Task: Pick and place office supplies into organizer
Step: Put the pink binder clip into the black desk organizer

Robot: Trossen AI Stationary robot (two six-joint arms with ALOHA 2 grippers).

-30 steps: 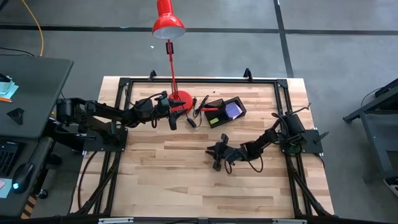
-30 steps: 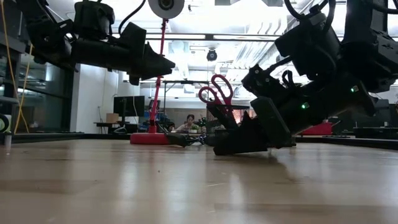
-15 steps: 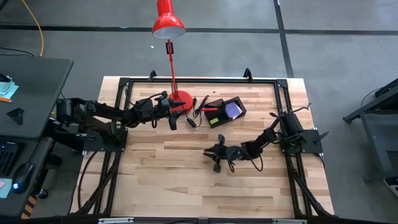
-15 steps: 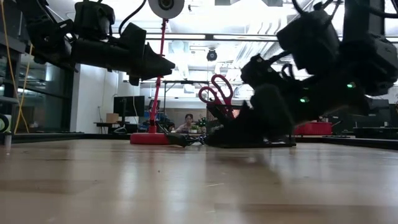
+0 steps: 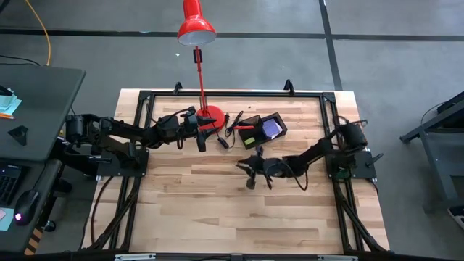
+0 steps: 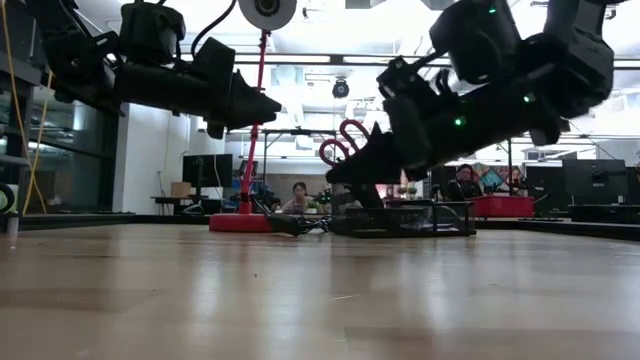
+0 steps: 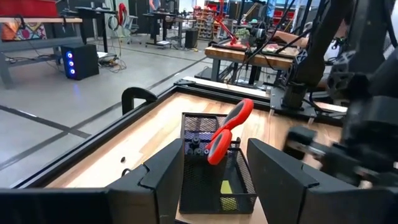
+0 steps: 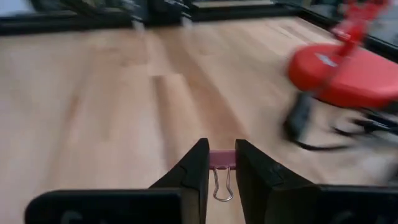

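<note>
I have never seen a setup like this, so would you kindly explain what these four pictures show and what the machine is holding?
Two dark robot arms work at a pale wooden table. One picture looks straight down from above, one looks level across the tabletop, and two come from cameras on the arms' wrists. At the far side of the table stand a red desk lamp and a small black mesh organizer tray with red-handled scissors standing in it. The right end effector, raised above mid-table, pinches a small pink binder clip between its fingers. The left end effector hovers near the lamp's base, open and empty.
</note>
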